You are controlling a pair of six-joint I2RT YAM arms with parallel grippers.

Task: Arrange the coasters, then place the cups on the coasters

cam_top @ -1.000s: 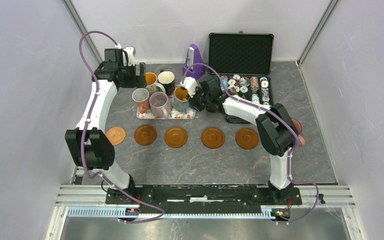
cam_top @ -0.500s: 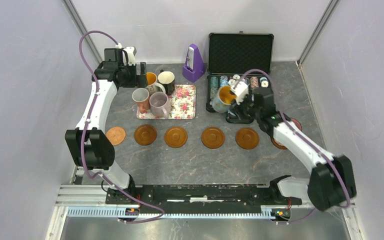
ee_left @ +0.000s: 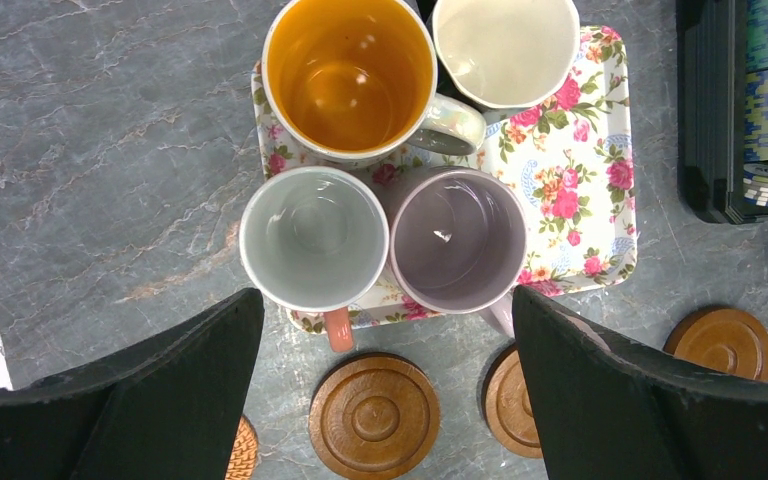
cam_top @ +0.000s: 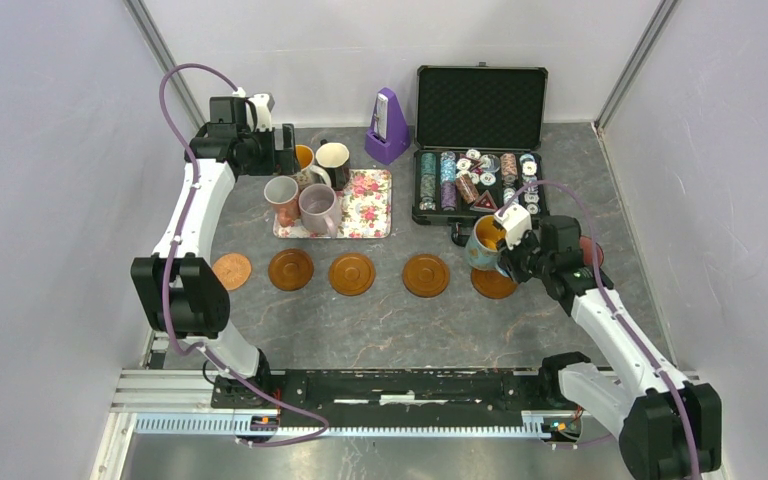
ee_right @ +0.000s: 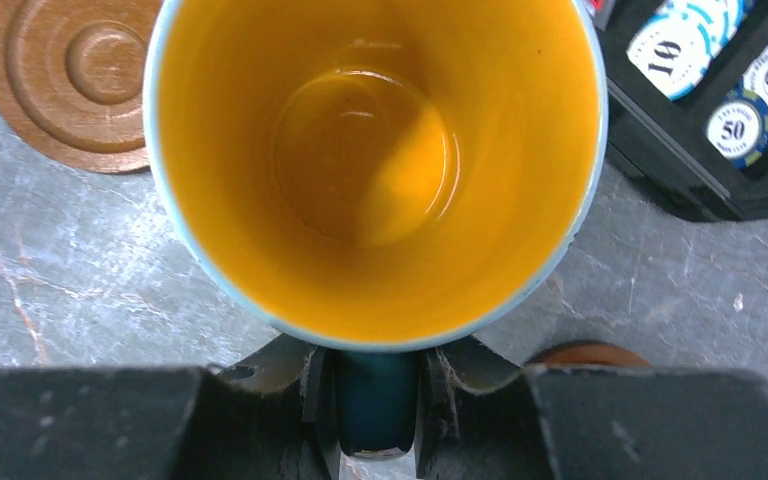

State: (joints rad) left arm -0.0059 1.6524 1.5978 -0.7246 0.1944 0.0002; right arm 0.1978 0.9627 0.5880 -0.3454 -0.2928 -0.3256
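A blue cup [cam_top: 482, 245] with an orange inside [ee_right: 375, 170] hangs just above the coaster [cam_top: 494, 285] at the right end of the row. My right gripper [cam_top: 506, 252] is shut on its dark handle [ee_right: 378, 395]. Three more brown coasters [cam_top: 291, 269] [cam_top: 352, 273] [cam_top: 426, 274] lie in the row. Another coaster [cam_top: 590, 250] shows behind the right arm. Several cups stand on the floral tray [cam_top: 372, 215]: orange-lined [ee_left: 348, 75], cream-lined [ee_left: 505, 45], pink [ee_left: 313, 238], lilac [ee_left: 458, 240]. My left gripper [cam_top: 284, 150] hovers open above them [ee_left: 385, 300], holding nothing.
A lighter woven disc [cam_top: 231, 270] lies at the row's left end. A purple metronome [cam_top: 388, 125] stands at the back. An open black case [cam_top: 480, 105] with poker chips [cam_top: 475, 180] sits at the back right, close to the held cup.
My right arm has carried the blue cup from the tray to the right and nearer, past the chip case, to above the right-end coaster. The left arm has stayed still.
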